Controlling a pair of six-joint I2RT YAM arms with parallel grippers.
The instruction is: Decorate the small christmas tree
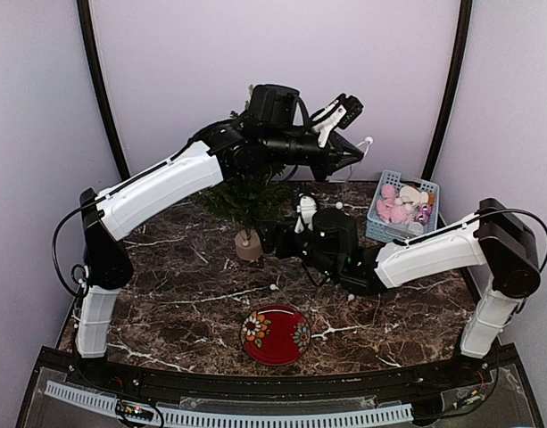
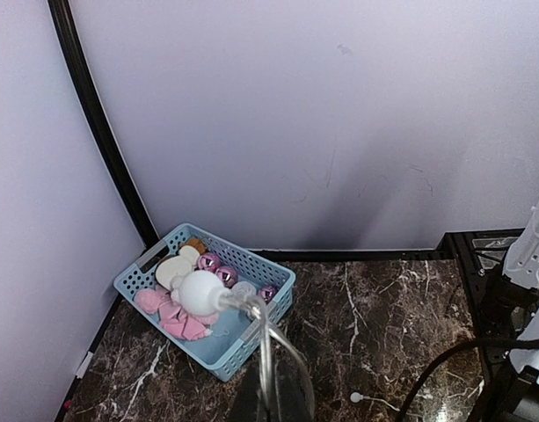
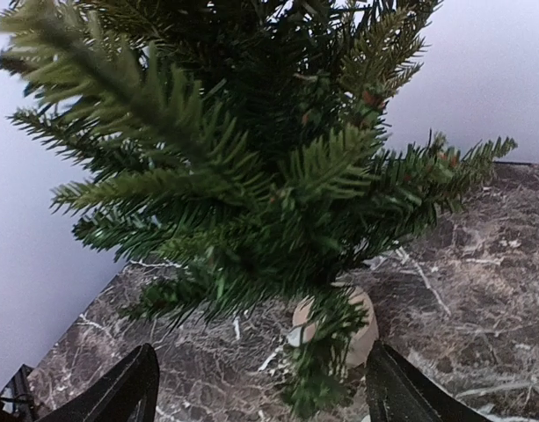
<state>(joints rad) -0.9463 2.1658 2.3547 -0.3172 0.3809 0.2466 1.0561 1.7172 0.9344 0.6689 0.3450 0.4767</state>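
Observation:
The small christmas tree (image 1: 246, 196) stands at the back left on its light-wood stump (image 1: 248, 245). My left gripper (image 1: 349, 153) is raised high, to the right of the treetop. It is shut on a clear light string that ends in a white bulb (image 1: 368, 140). In the left wrist view the gripper (image 2: 273, 387) holds the string with the bulb (image 2: 199, 292) hanging over the basket. My right gripper (image 1: 282, 239) is well above the table, just right of the tree's lower branches. In its wrist view the gripper (image 3: 260, 396) is open and empty, facing the stump (image 3: 357, 321) under the branches (image 3: 251, 176).
A blue basket (image 1: 380, 230) of pink, white and shiny purple ornaments sits at the back right, also in the left wrist view (image 2: 251, 338). A red floral plate (image 1: 276, 334) lies near the front. Small white bulbs (image 1: 273, 286) lie on the marble, and one shows in the left wrist view (image 2: 357, 397).

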